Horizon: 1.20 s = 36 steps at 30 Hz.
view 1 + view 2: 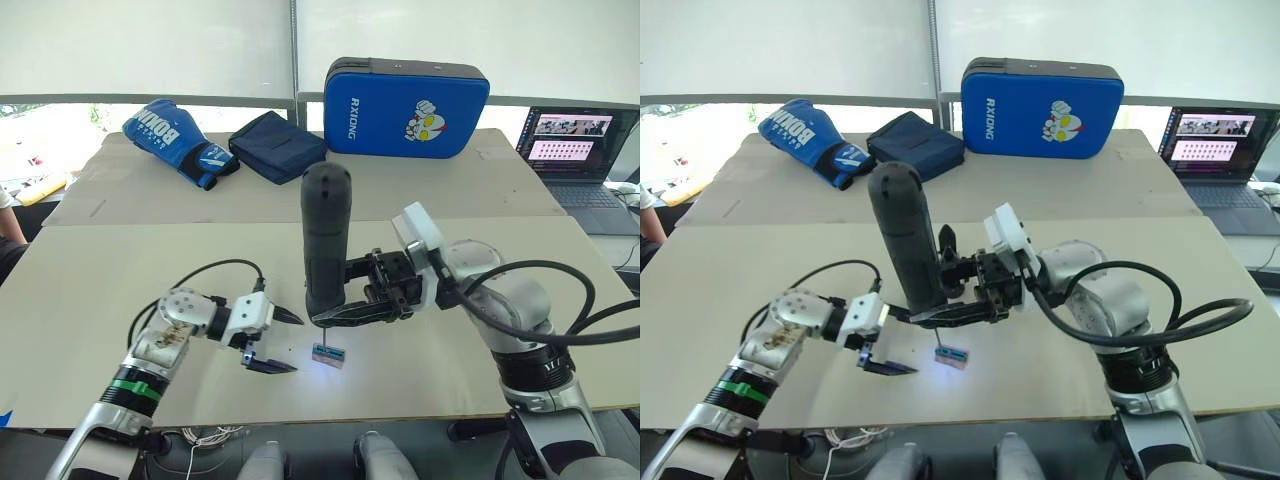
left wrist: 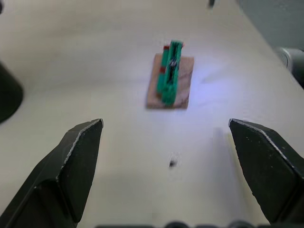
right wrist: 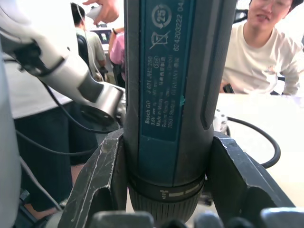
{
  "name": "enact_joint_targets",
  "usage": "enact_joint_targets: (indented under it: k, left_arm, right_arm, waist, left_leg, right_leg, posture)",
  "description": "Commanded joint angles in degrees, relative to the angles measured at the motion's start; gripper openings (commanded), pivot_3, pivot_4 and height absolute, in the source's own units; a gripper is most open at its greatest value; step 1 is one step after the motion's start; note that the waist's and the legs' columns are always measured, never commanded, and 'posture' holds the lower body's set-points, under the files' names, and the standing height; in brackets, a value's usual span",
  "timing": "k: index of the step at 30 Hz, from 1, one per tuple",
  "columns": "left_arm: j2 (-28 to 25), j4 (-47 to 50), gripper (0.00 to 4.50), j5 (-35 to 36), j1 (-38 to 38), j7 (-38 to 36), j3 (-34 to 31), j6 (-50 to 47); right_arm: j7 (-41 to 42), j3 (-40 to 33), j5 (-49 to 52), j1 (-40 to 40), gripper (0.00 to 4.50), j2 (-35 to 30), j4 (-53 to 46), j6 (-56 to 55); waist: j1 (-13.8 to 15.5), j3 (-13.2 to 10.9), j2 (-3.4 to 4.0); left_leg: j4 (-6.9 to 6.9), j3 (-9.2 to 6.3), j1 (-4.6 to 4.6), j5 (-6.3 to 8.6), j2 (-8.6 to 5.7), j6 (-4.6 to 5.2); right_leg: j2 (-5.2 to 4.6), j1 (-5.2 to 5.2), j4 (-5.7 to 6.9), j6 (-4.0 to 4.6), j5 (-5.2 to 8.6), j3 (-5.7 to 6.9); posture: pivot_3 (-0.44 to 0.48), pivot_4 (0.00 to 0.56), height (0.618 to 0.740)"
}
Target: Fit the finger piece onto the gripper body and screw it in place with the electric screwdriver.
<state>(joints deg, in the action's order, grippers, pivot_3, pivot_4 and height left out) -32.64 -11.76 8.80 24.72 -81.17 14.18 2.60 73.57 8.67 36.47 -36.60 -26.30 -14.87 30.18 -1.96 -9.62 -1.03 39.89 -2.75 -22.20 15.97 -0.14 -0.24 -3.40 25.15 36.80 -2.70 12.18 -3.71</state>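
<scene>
1. Desk carries the scene;
2. electric screwdriver stands upright, clamped in the right claw, its bit lit above a small green-topped block;
3. left claw hovers beside the block, fingers apart, holding nothing.

Left gripper fingers spread wide above pale table, small green-topped block lying beyond them

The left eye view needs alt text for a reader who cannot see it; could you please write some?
The right gripper holds the electric screwdriver upright, its bit lit above a small green-topped block on the table. The left gripper is open beside the block.
</scene>
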Motion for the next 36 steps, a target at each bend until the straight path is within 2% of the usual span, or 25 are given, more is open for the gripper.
enact_joint_targets:
  k: [1, 8, 36]
  left_arm:
    - [0.88, 0.32, 4.50, -0.94, 0.48, 2.35, 0.59, 0.66]
    - [3.03, -2.84, 4.50, -2.96, 0.65, 4.24, 2.46, 3.63]
    - [3.58, 2.08, 4.50, -0.05, 0.62, 3.36, 3.71, -3.66]
  right_arm:
    - [-1.24, -0.87, 0.09, 0.33, 1.93, 0.69, -2.98, -3.08]
    - [-1.57, 0.17, -2.31, 3.07, 1.93, 0.76, -1.65, -6.30]
    - [-1.80, 1.02, -4.67, 3.11, 1.93, 1.33, 0.71, -8.67]
  waist:
    - [-0.08, 0.00, 0.00]
    - [-0.14, 0.00, 0.00]
    - [0.00, 0.00, 0.00]
  left_leg:
    - [-0.01, 0.01, 0.02, 0.00, 0.01, 0.00]
    - [-0.03, 0.13, 0.02, 0.00, 0.00, 0.00]
    - [-0.02, 0.19, 0.07, 0.00, -0.01, 0.00]
  right_leg:
    - [0.02, 0.00, 0.00, 0.00, 0.00, 0.00]
    - [0.00, -0.03, -0.03, 0.01, 0.00, 0.01]
    - [0.00, -0.10, -0.04, 0.01, 0.00, 0.01]
  posture:
    - [0.000, 0.150, 0.740]
    - [0.000, 0.150, 0.740]
    - [0.000, 0.150, 0.740]
